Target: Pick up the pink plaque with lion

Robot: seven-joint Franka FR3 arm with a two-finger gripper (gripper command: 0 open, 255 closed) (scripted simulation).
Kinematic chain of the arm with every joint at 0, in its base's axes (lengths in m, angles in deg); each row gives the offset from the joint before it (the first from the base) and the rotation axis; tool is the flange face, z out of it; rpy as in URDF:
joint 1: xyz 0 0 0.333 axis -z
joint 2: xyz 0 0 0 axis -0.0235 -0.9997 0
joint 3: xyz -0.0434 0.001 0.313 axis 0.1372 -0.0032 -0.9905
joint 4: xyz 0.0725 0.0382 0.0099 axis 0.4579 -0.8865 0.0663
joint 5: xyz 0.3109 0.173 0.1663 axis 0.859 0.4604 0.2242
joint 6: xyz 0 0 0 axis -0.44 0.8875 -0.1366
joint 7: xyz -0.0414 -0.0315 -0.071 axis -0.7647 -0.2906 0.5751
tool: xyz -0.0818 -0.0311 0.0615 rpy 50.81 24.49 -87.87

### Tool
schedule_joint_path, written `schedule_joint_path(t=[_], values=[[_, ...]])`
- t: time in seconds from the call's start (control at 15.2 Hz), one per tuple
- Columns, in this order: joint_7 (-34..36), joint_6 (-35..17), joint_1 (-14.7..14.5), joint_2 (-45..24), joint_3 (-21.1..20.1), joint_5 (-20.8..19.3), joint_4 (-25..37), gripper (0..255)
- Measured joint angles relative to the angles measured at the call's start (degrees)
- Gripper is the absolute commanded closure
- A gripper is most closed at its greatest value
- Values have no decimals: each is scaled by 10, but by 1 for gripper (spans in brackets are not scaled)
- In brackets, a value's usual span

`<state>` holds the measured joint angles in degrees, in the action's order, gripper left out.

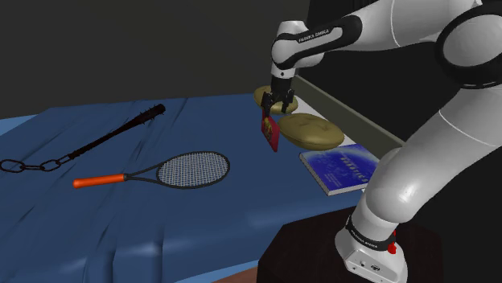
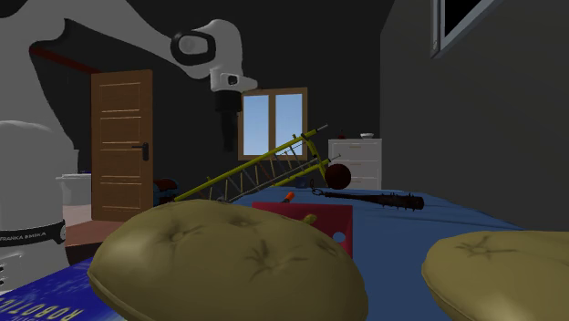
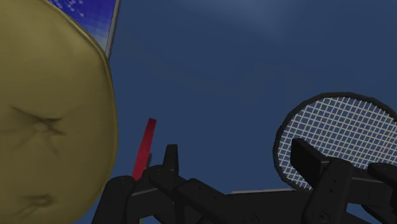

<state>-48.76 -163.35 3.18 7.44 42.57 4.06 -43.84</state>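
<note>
Nearest to us in the shoulder view is the dark stand (image 1: 310, 253), from which the white arm (image 1: 402, 177) rises and bends over a blue bed cover (image 1: 161, 233). Just past the stand a blue book (image 1: 342, 167) lies flat on the cover, and behind it lies an olive-yellow cushion (image 1: 315, 131). The plaque (image 1: 272, 135) is just beside this cushion, on the side towards the shoulder view's left. It stands on its edge, somewhat tilted, and it looks more red than pink, with a small yellow figure on its face. Whether it leans on the cushion or only stands close to it, we cannot tell. The gripper (image 1: 278, 107) hangs over the plaque and points down; in the second exterior view it is higher than the plaque and apart from it. In the wrist view the two black fingers (image 3: 170, 159) stand well apart with only the blue cover between them, and the plaque shows as a thin red strip outside one finger, so nothing is held. Behind the gripper lies a second cushion (image 1: 260, 96) of the same colour. More to the shoulder view's left a racket (image 1: 193, 170) with an orange handle lies flat on the cover, and farther than it a black spiked club (image 1: 121, 133) with a chain (image 1: 36, 165) at its end. Farthest, in the second exterior view, are a brown door (image 2: 121, 146) and a window (image 2: 272, 123).
</note>
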Motion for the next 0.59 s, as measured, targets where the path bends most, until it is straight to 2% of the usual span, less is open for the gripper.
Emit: schedule_joint_path(t=[0.59], values=[[-44,-62,24,-178,42,43,104,0]])
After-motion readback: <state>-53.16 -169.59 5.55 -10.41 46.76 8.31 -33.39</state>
